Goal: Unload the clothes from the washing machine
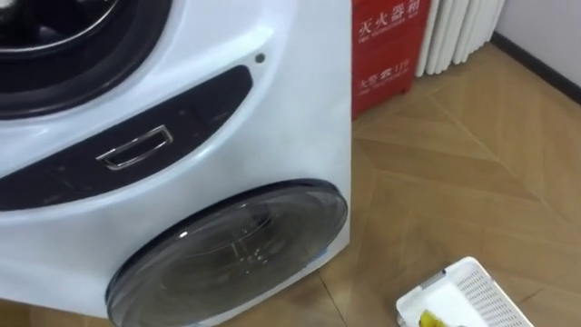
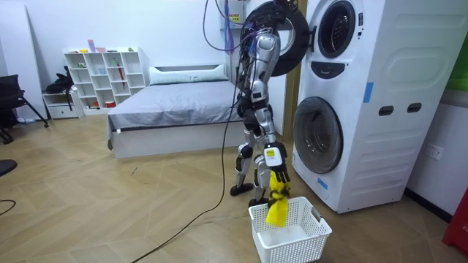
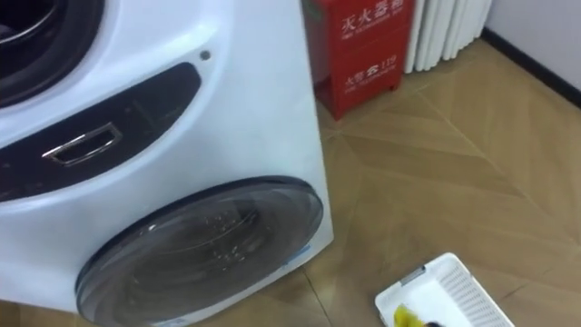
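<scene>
I stand in front of the stacked white washing machines [image 2: 365,102]. The upper machine's round door [image 2: 281,36] is swung open, and its drum opening [image 1: 54,45] shows at the top left of the left eye view. My right hand [image 2: 275,158] hangs low at my side, opening to let go of a yellow cloth [image 2: 277,203]. The cloth dangles down into a white slatted basket [image 2: 292,232] on the floor. In the eye views the basket's corner [image 1: 477,291] shows at the lower right, with a bit of the yellow cloth [image 1: 427,319] over it.
The lower machine's glass door [image 1: 236,250] is closed. A red box [image 1: 386,45] and a white radiator [image 1: 458,32] stand beyond the machine's right side. In the room view, a bed [image 2: 175,102] and white shelves [image 2: 102,77] lie behind me, across wooden floor.
</scene>
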Controlling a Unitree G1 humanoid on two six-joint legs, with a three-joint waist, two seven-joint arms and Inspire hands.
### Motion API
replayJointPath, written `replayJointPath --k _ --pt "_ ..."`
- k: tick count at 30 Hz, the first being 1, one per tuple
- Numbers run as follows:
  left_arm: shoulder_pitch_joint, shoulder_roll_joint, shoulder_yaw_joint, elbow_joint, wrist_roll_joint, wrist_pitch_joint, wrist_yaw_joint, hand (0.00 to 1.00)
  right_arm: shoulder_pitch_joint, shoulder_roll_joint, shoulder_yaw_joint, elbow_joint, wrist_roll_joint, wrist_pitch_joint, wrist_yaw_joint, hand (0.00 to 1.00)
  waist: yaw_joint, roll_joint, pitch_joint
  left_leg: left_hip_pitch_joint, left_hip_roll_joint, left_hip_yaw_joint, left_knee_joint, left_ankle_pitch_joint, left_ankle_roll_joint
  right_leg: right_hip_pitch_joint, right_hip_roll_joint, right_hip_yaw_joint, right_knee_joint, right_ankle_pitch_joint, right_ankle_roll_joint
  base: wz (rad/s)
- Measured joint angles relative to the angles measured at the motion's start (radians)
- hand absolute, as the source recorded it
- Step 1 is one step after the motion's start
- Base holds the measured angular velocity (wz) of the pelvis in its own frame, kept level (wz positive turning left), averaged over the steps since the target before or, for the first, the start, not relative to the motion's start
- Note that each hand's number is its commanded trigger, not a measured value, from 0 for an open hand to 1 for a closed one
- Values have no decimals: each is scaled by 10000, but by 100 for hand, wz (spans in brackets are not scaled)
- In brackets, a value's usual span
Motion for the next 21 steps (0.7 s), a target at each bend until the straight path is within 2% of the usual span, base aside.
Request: replayJointPath --k 9,17,21 --pt "3 33 -94 21 17 -6 2 0 94 0 3 26 25 -1 3 0 22 -40 -20 -7 -13 -189 -24 2 2 13 -96 -264 21 -94 -23 5" --pt "3 50 -87 38 9 -8 -14 0 86 0 15 382 -59 -24 5 0 16 -40 -24 -69 0 -194 62 3 0 2 -115 -291 38 -152 -29 1" --pt "10 68 -79 64 17 0 -58 0 143 0 -6 361 -71 -24 36 0 24 0 -53 -100 3 -256 59 3 1 -3 -132 -306 16 -146 -33 3"
